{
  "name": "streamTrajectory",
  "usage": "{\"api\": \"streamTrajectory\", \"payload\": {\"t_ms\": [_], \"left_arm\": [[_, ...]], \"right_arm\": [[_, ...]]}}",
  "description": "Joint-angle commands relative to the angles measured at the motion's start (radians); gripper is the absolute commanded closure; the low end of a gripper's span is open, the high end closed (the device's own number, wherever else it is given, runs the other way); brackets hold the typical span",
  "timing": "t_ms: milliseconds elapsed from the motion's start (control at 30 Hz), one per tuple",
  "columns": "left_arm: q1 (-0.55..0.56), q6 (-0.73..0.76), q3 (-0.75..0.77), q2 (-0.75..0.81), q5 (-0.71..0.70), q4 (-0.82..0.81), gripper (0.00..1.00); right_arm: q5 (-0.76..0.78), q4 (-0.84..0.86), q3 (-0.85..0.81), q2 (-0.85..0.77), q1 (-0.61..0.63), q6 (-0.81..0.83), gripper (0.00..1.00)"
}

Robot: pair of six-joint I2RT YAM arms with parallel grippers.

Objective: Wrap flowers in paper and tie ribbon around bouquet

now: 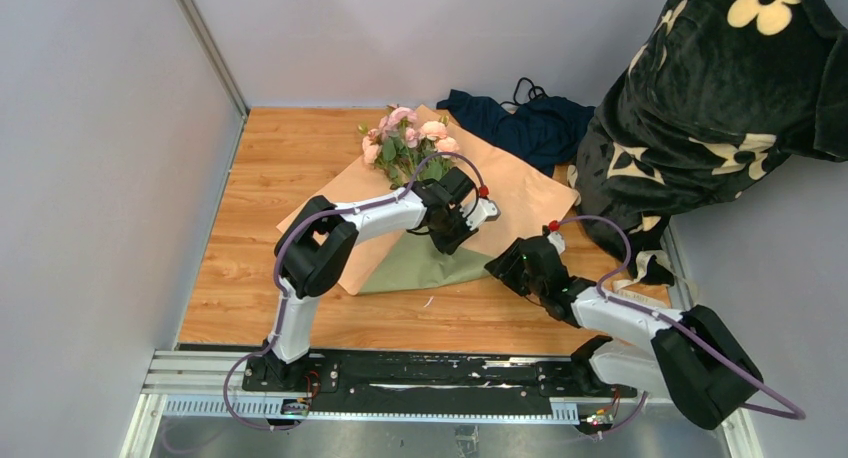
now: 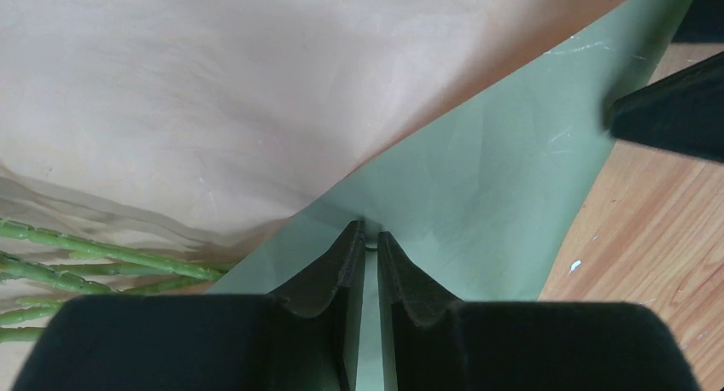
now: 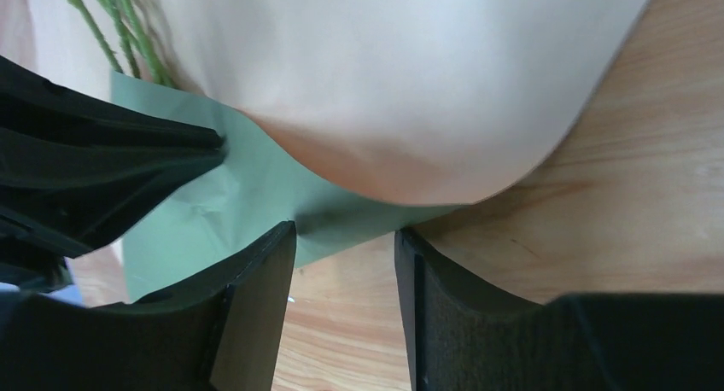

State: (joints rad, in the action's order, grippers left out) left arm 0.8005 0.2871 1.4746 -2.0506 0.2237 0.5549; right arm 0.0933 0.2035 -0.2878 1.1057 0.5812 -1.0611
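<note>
The paper (image 1: 510, 185) is spread over the middle of the bench (image 1: 265, 168), with the flowers (image 1: 408, 140) laid on it toward the far edge. Its green fold is under the narrowed left gripper (image 2: 370, 237); the right gripper (image 3: 346, 237) is held wide at its near edge.

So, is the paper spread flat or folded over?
Partly folded: a green flap of the paper lies over its tan face, with stems of the flowers running under it.

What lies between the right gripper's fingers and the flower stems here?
The paper: sage-green fold nearest the right gripper, then its tan face, flower stems beyond. Seen in the right wrist view.
</note>
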Motion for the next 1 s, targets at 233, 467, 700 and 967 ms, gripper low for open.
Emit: {"api": "streamTrajectory", "payload": {"t_ms": [233,467,700,967], "left_arm": [[0.003,0.009,-0.038,-0.047,-0.011,-0.001,0.82],[0.003,0.011,-0.037,-0.048,-0.035,-0.007,0.82],[0.002,0.017,-0.042,-0.046,-0.031,-0.004,0.82],[-0.006,0.016,-0.056,-0.043,-0.045,-0.018,0.82]], "right_arm": [[-0.023,0.038,0.022,0.122,0.004,-0.136,0.52],[0.109,-0.054,0.048,0.011,0.005,-0.155,0.80],[0.164,0.001,0.056,0.011,0.002,-0.016,0.94],[0.210,-0.073,-0.033,0.008,0.057,0.195,1.00]]}}
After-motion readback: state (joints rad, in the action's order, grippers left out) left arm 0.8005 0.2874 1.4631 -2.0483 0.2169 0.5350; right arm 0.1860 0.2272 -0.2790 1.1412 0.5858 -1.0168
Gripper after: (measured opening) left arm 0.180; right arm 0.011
